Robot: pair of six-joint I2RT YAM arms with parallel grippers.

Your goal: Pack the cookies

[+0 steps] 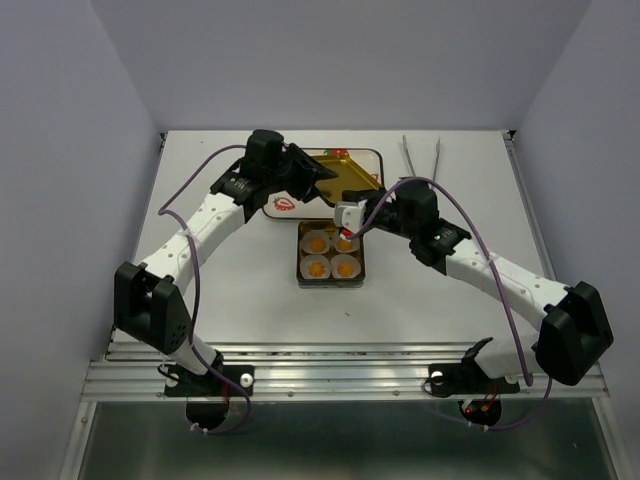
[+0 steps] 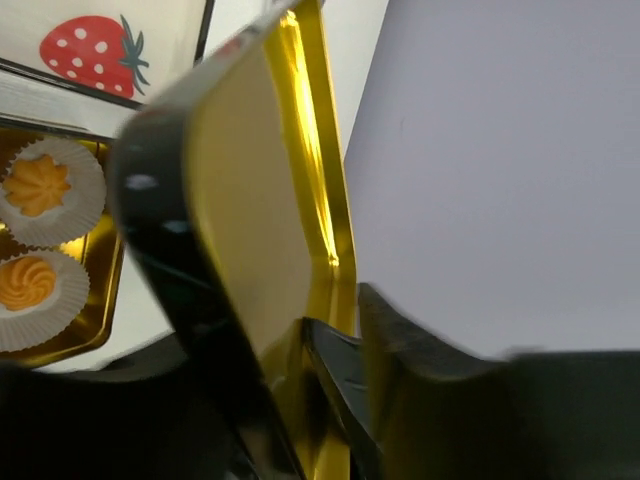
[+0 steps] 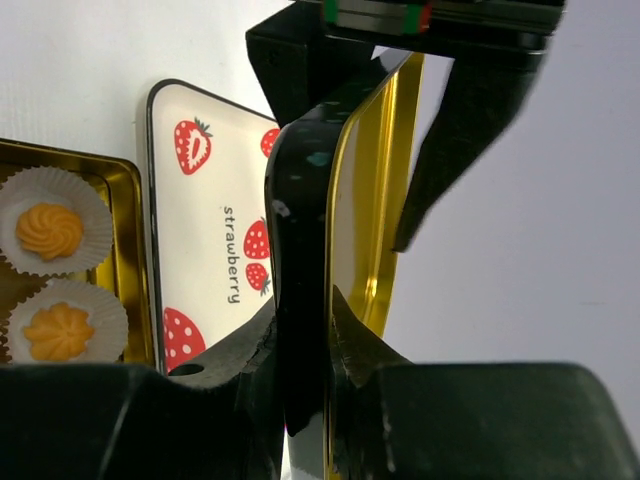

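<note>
At table (image 1: 230, 250) centre: one square gold tin (image 1: 331, 284), open, holding four orange-yellow cookies (image 1: 318, 243), each seated in a white paper cup (image 3: 90, 205), two by two. Cookies lay untouched by either arm.

Just behind the tin: one flat white panel (image 3: 215, 200), black-edged, printed with red strawberries and the word "strawberry", lying face up.

Above the panel: one lid (image 3: 300, 250), black outside, gold inside, stood on edge and tilted. The right gripper (image 3: 305, 340) was clenched on its near rim, one finger against each face. The left gripper (image 2: 320, 350) straddled the far rim; it was slackening, not pressing.

At far right of the table: one pair of metal tongs (image 1: 420, 155), well apart from everything else.
</note>
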